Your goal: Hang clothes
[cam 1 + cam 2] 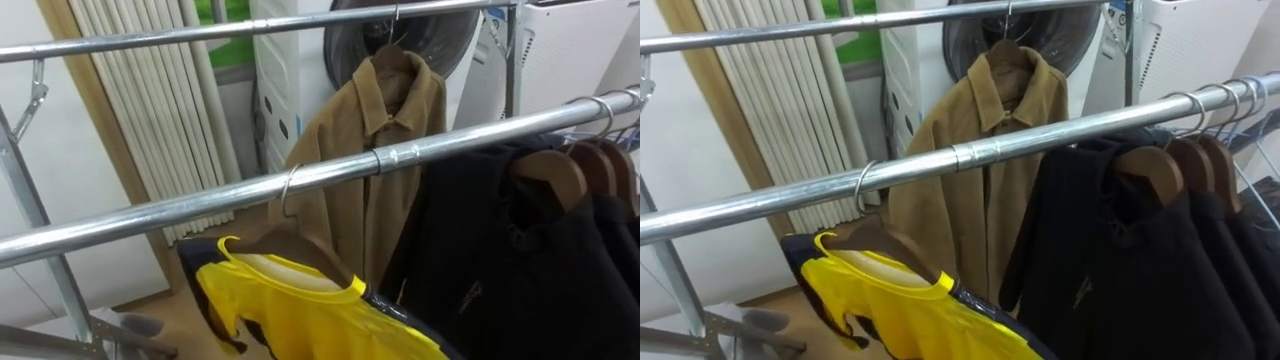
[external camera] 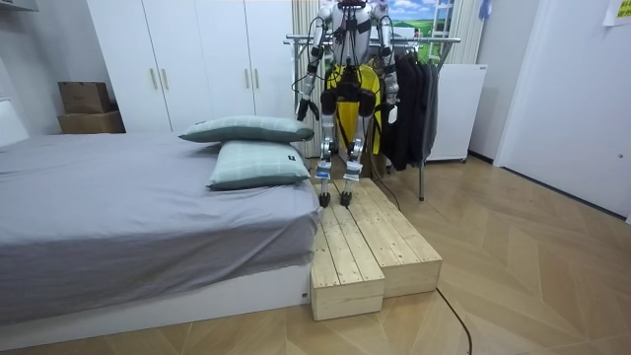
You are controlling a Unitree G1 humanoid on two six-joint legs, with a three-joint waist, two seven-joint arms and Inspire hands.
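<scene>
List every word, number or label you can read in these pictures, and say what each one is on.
No text can be read anywhere.
Black jacket: a small pale mark on the chest, too small to read.
Cardboard boxes: any print is too small to read.

You are looking across 2 steel rails. The near rail is running from lower left up to the right, and a wooden hanger is hanging from it by its hook, carrying a yellow shirt with dark trim. To the right, black garments are hanging on the same rail. A brown jacket is hanging from the far rail, and a pale curtain is showing far left.
</scene>
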